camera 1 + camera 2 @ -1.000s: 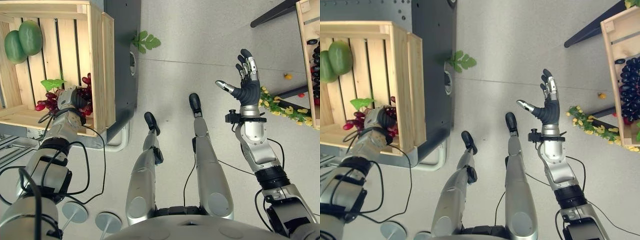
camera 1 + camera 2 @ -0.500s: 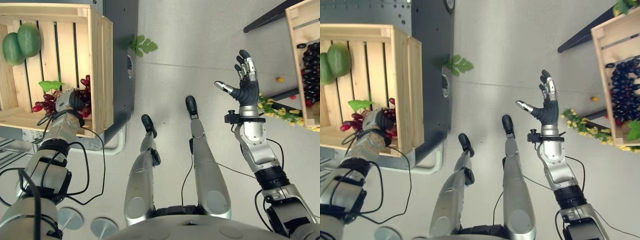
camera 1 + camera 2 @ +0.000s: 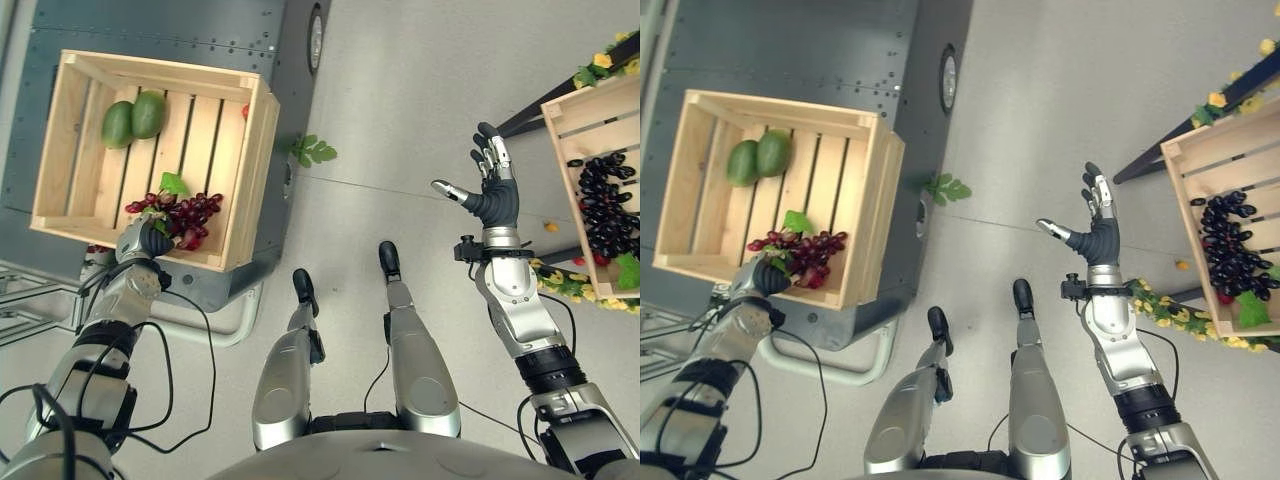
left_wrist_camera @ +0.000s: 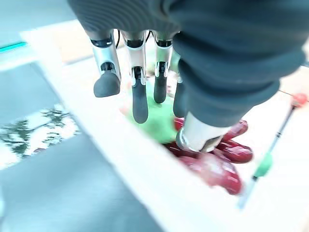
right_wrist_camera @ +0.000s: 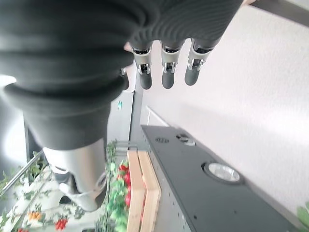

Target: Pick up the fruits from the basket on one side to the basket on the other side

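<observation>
A wooden crate (image 3: 250, 170) on my left holds two green fruits (image 3: 133, 117) and a bunch of red grapes (image 3: 185, 215) with a green leaf. My left hand (image 3: 142, 240) is at the crate's near rim, gripping the bunch. In the left wrist view its fingers (image 4: 139, 92) hang straight over the leaf and the red grapes (image 4: 217, 164), closed on the bunch. My right hand (image 3: 495, 200) is raised over the floor, fingers spread and empty. At the right edge a second wooden crate (image 3: 560, 110) holds dark grapes (image 3: 605, 215).
The left crate rests on a dark metal cabinet (image 3: 200, 30). A green leaf sprig (image 3: 312, 152) lies on the floor beside it. A garland of yellow flowers (image 3: 570, 285) and a small orange piece (image 3: 551, 227) lie below the right crate, near a dark furniture leg (image 3: 520, 120).
The camera has shifted, so both crates show more fully. My left hand sits a little nearer the crate's rim, with the red bunch in its grip. The right hand stays raised.
</observation>
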